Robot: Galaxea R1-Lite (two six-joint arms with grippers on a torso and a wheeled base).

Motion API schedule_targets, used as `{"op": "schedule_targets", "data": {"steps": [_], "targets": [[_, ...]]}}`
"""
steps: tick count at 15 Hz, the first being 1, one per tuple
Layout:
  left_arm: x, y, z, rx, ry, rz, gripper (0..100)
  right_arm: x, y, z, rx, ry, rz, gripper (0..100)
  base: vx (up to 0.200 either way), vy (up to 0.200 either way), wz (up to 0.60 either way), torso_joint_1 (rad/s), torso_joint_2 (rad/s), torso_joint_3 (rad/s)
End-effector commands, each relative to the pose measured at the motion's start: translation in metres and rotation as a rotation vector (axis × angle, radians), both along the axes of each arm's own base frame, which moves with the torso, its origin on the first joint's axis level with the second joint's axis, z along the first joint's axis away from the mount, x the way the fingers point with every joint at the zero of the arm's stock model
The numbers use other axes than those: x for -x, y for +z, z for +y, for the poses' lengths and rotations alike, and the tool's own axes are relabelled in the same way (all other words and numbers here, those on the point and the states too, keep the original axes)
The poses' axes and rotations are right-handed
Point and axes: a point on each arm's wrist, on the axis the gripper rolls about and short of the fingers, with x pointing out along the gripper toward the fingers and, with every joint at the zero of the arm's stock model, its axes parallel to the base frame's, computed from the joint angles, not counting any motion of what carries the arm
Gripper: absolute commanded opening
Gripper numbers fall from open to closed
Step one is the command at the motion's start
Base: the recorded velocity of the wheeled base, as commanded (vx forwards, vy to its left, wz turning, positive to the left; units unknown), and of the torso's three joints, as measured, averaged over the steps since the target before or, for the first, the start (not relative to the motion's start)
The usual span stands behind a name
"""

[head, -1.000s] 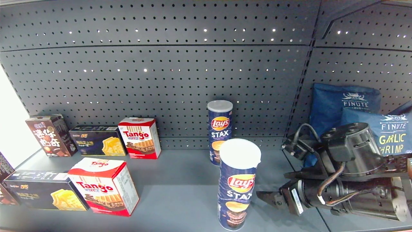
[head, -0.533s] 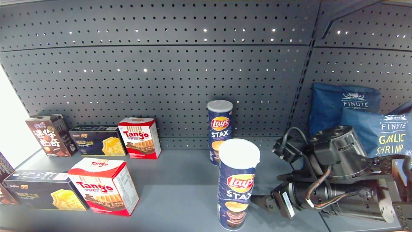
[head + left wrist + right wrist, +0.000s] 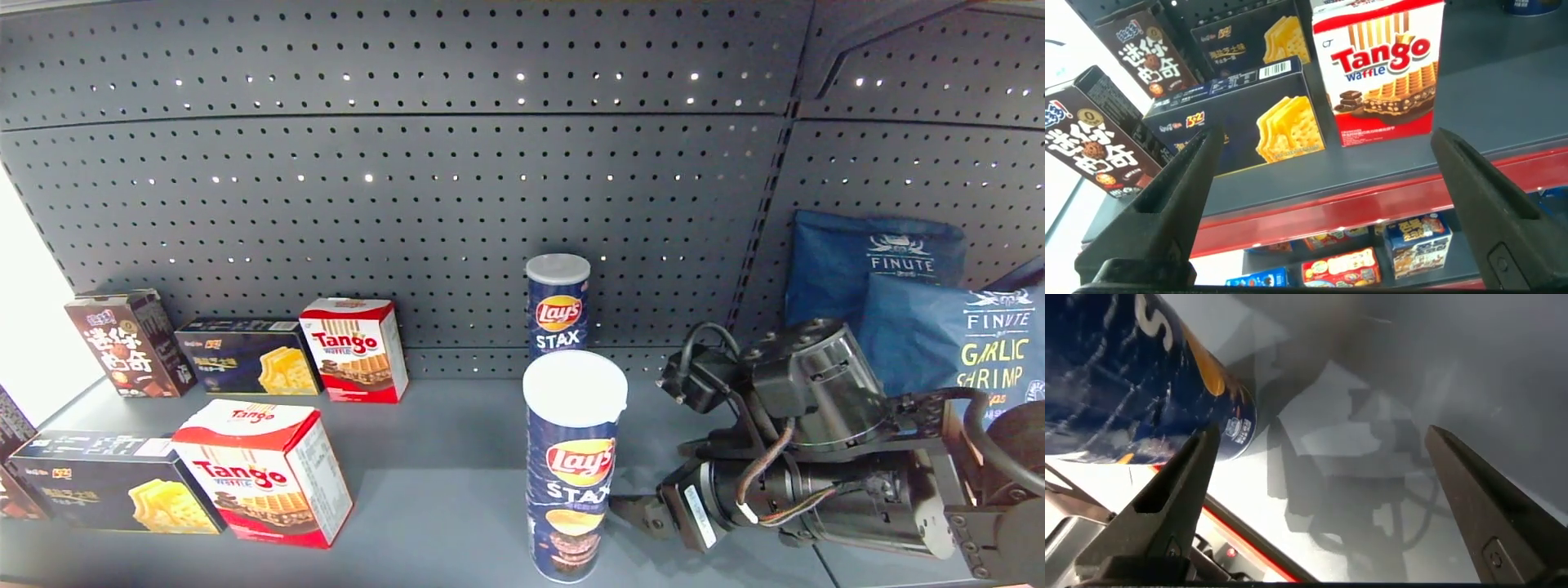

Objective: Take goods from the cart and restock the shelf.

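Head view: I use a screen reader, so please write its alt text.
The right gripper sits low beside a blue chip can standing at the front of the grey shelf, a second can behind it. Snack boxes stand on the left, blue bags on the right.

On the shelf (image 3: 457,441) the front can (image 3: 574,465) stands directly before the back can (image 3: 558,306). Boxes (image 3: 261,469) sit left in two rows; bags (image 3: 873,261) lean far right, behind the right pincer (image 3: 633,510), which lies just beside the front can

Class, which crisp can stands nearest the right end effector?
The front can, beside the right end effector; the other can stands behind, near the back panel.
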Motion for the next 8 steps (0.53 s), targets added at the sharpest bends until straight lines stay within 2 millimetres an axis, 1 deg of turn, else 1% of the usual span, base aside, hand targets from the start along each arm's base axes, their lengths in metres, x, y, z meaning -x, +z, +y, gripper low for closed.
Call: {"op": "schedule_targets", "data": {"steps": [1, 3, 5, 7, 8], "targets": [[0.000, 0.000, 0.000, -0.002, 0.000, 0.001, 100, 0.000, -0.001, 0.000, 0.006, -0.006, -0.003, 100, 0.000, 0.000, 0.00, 0.000, 0.00, 0.000], [0.000, -0.001, 0.000, -0.002, 0.000, 0.001, 100, 0.002, 0.000, -0.002, 0.006, -0.009, -0.003, 100, 0.000, 0.000, 0.00, 0.000, 0.00, 0.000], [0.002, -0.001, 0.001, 0.005, 0.000, -0.010, 100, 0.007, 0.007, -0.010, -0.014, -0.022, -0.021, 100, 0.000, 0.000, 0.00, 0.000, 0.00, 0.000], [0.005, -0.006, 0.002, 0.009, 0.003, -0.022, 100, 0.016, 0.019, -0.027, -0.067, -0.069, -0.045, 100, 0.000, 0.000, 0.00, 0.000, 0.00, 0.000], [0.007, -0.010, 0.003, 0.011, 0.003, -0.024, 100, 0.023, 0.028, -0.042, -0.107, -0.131, -0.067, 100, 0.000, 0.000, 0.00, 0.000, 0.00, 0.000]]}}
